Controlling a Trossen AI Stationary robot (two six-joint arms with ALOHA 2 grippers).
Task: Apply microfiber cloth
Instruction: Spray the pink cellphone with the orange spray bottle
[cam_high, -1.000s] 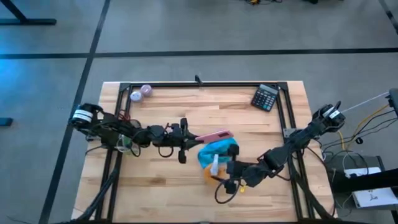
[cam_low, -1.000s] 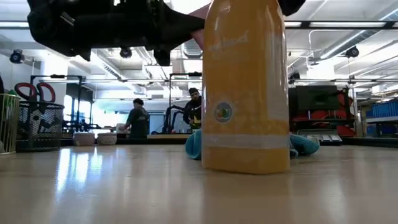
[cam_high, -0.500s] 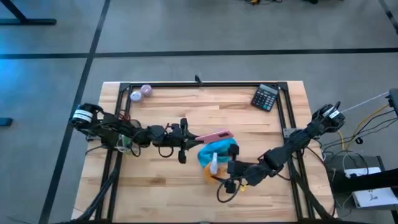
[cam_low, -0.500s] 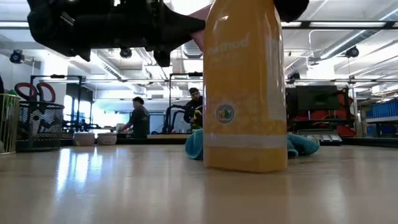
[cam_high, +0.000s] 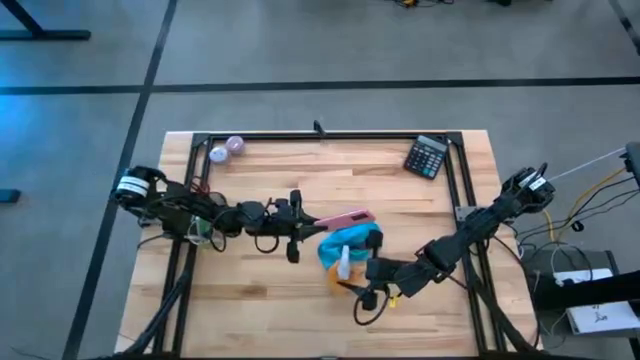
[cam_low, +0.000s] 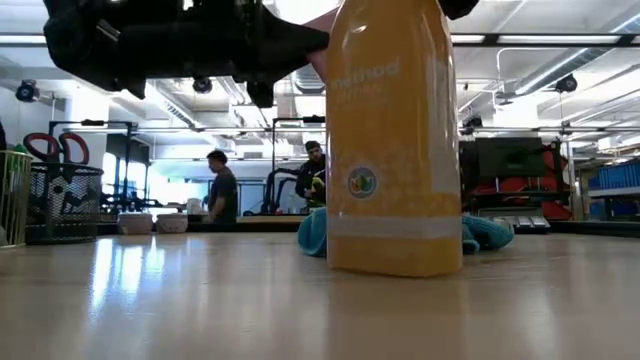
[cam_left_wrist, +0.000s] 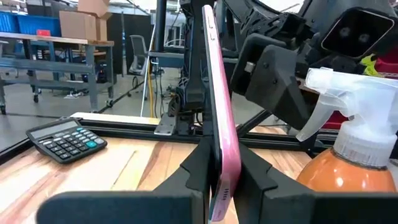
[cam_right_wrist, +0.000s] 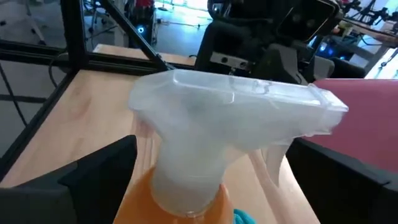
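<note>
The teal microfiber cloth (cam_high: 358, 240) lies bunched on the table near its middle, and its edges (cam_low: 487, 232) show behind the bottle. In front of it an orange spray bottle (cam_high: 344, 270) with a white nozzle (cam_right_wrist: 236, 118) stands upright on its base (cam_low: 395, 265). My right gripper (cam_right_wrist: 217, 180) is open, one finger on each side of the bottle's neck; I cannot tell whether they touch it. My left gripper (cam_high: 305, 225) is just left of the cloth, shut on a pink phone (cam_high: 343, 218). My left gripper pinches the phone's two flat faces near one end (cam_left_wrist: 219, 177) between its two fingers (cam_left_wrist: 252, 180). The fingers come level from the table's left side and lie along the phone. The phone stands on its long edge, lifted clear of the table, its free end over the cloth.
A black calculator (cam_high: 427, 157) lies at the far right and two small round things (cam_high: 227, 148) at the far left. Black frame rails (cam_high: 330, 135) run along the table's far edge and sides. People stand in the room beyond the table (cam_low: 222, 185).
The orange bottle has shifted very slightly on its base. My right gripper's dark shape above the bottle in the low view has drawn back a little. A person in the room behind has walked.
</note>
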